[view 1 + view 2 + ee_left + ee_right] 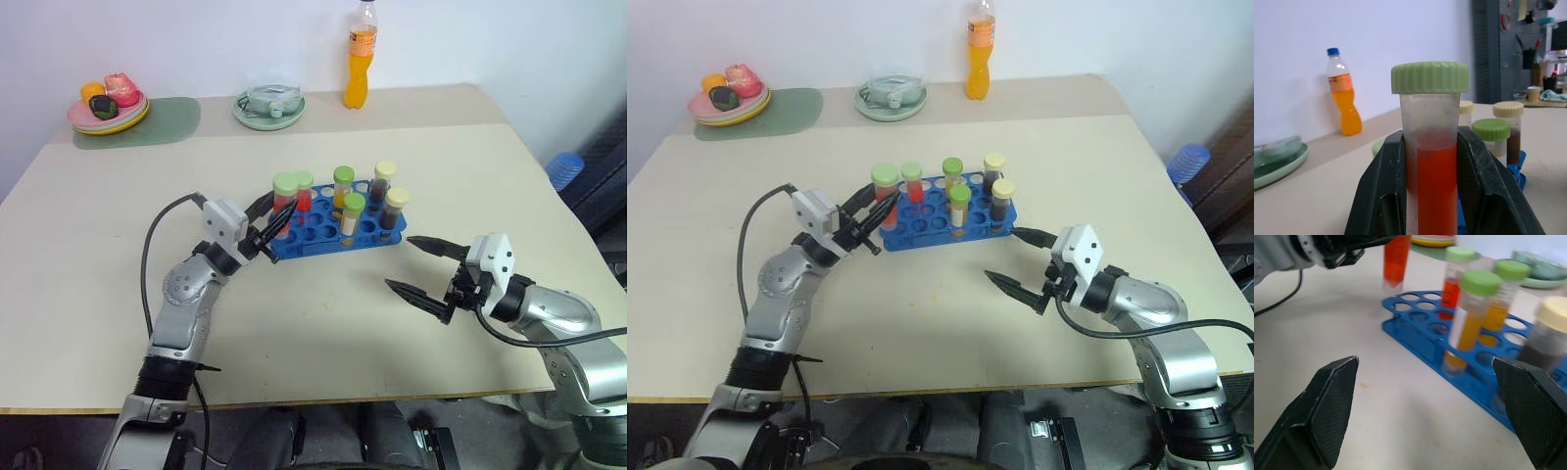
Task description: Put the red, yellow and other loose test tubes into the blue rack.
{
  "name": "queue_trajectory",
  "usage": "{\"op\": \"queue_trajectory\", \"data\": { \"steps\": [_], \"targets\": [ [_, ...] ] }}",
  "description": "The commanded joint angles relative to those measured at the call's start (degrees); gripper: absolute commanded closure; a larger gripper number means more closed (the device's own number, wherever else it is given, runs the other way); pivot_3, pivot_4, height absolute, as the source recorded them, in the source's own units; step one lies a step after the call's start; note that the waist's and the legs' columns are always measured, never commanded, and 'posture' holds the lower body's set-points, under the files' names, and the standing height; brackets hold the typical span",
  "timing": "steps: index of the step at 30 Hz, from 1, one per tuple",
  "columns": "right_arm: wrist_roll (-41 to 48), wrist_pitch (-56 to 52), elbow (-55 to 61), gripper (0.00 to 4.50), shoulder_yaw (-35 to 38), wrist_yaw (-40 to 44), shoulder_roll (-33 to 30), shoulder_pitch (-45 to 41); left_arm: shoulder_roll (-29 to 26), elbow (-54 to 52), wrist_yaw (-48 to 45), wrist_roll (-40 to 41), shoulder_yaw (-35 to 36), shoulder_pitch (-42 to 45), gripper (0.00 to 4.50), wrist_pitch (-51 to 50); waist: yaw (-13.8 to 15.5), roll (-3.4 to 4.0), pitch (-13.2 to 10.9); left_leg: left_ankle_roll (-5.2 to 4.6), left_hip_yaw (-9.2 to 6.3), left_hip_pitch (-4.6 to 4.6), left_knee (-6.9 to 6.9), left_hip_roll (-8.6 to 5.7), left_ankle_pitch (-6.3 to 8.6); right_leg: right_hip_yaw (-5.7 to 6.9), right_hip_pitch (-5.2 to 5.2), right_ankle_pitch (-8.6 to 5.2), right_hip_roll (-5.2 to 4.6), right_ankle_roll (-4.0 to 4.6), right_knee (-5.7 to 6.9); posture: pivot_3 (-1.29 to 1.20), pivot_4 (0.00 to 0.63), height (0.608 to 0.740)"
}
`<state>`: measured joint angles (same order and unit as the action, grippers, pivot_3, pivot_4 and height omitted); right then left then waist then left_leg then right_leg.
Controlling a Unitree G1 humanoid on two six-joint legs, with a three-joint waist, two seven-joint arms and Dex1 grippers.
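My left gripper (pixel 272 223) is shut on a red test tube (pixel 284 204) with a pale green cap, held upright at the left end of the blue rack (pixel 328 238). In the left wrist view the black fingers (pixel 1382 193) clamp the red tube (pixel 1432 161) on both sides. Several capped tubes stand in the rack: a red one (pixel 304 192), a yellow one with a white label (pixel 352 216) and dark brown ones (pixel 395 210). My right gripper (pixel 423 266) stands open over the table just right of the rack, with nothing between its fingers (pixel 1327 406).
An orange drink bottle (pixel 361 57) stands at the table's back edge. A round pale green dish (pixel 268 106) is left of it. Stacked plates with fruit (pixel 108 108) rest on a green mat (pixel 162 121) at the back left.
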<state>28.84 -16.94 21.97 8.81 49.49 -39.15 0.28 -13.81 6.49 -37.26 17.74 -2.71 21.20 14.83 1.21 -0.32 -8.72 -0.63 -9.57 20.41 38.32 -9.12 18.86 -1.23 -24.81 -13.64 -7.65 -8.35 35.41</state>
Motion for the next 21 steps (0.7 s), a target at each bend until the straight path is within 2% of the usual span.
{"op": "queue_trajectory", "data": {
  "steps": [1, 11, 21],
  "targets": [
    [2.14, -2.23, 3.96, 0.00, 3.03, -1.60, -0.44, 1.90, 2.52, 2.95, -1.60, 0.41, 0.04, 2.99, 3.54, 4.07, 0.56, 0.00, 0.00, 0.00, 0.00, 0.00, 0.01, -0.01, 0.00, 0.00, 0.00, 0.00, -0.01, -0.01, 0.01, 0.00, 0.150, 0.740],
    [2.03, -3.42, 6.83, 0.00, 4.26, -3.21, -0.52, 4.81, 7.56, 13.56, -4.88, -0.24, 0.30, 7.05, 3.54, 8.66, 1.14, 0.00, 0.00, -0.03, 0.02, 0.00, 0.07, -0.01, 0.01, -0.01, 0.04, 0.03, 0.00, -0.05, -0.02, 0.00, 0.150, 0.740],
    [2.08, -3.77, 7.85, 0.00, 5.16, -3.65, -0.77, 5.89, 8.71, 17.12, -6.34, -0.45, 0.13, 7.09, 3.54, 10.00, 1.11, -0.01, 0.00, -0.03, 0.01, -0.01, 0.08, -0.01, 0.01, -0.01, 0.04, 0.04, 0.01, -0.07, -0.02, 0.00, 0.150, 0.740]
  ]
}}
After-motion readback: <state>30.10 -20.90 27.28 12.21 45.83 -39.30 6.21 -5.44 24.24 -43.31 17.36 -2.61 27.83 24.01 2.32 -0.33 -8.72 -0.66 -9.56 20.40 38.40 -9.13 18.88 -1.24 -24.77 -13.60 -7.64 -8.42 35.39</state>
